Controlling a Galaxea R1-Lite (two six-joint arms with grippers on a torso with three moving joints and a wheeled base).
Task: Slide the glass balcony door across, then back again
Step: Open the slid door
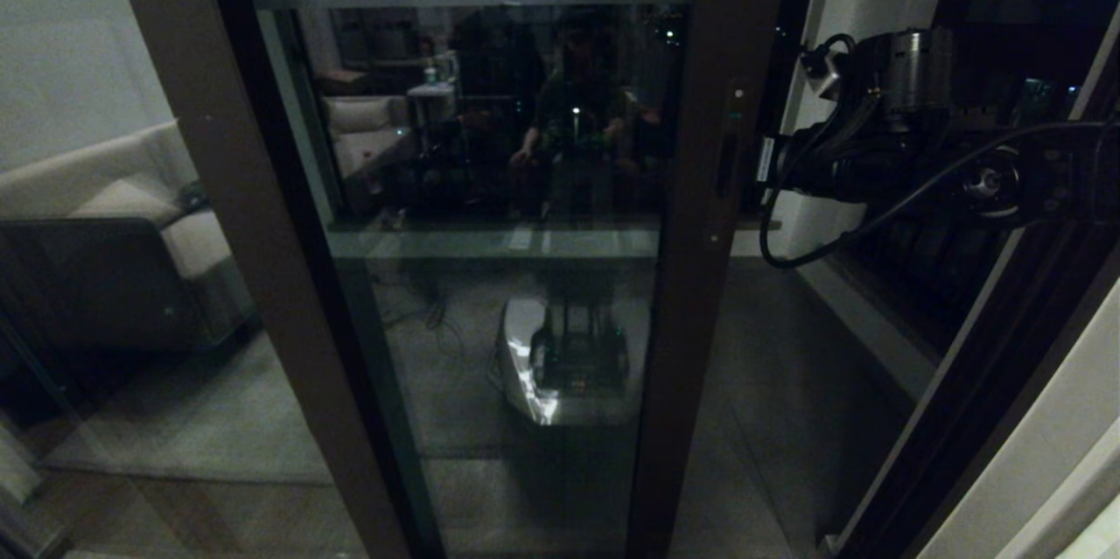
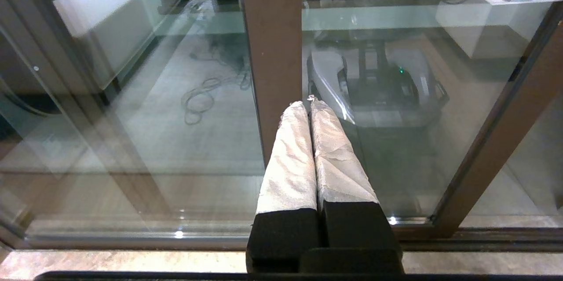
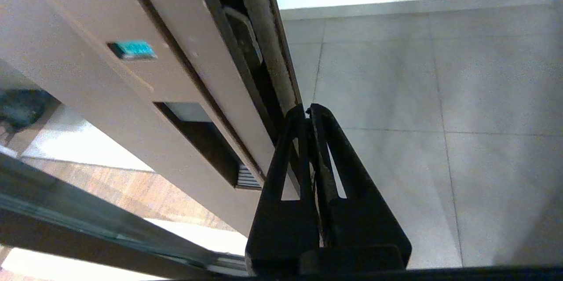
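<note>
The glass balcony door (image 1: 499, 192) fills the middle of the head view, with a frosted band on top and dark brown stiles. Its slim recessed handle (image 1: 724, 164) sits in the right stile. An open gap right of that stile shows grey balcony tiles. My right arm (image 1: 910, 130) reaches in from the right at handle height. In the right wrist view my right gripper (image 3: 308, 109) is shut on nothing, tips at the door's outer edge beside the handle recess (image 3: 198, 140); contact is unclear. My left gripper (image 2: 308, 103), white-wrapped and shut, hangs low before the door glass (image 2: 396, 140).
Left of the door is a fixed brown-framed pane (image 1: 105, 235) showing a sofa. A dark barred window (image 1: 962, 262) and a pale wall (image 1: 1032, 454) close in the right side. The floor track (image 2: 484, 235) runs under the door. A small green tab (image 3: 132, 50) is above the handle.
</note>
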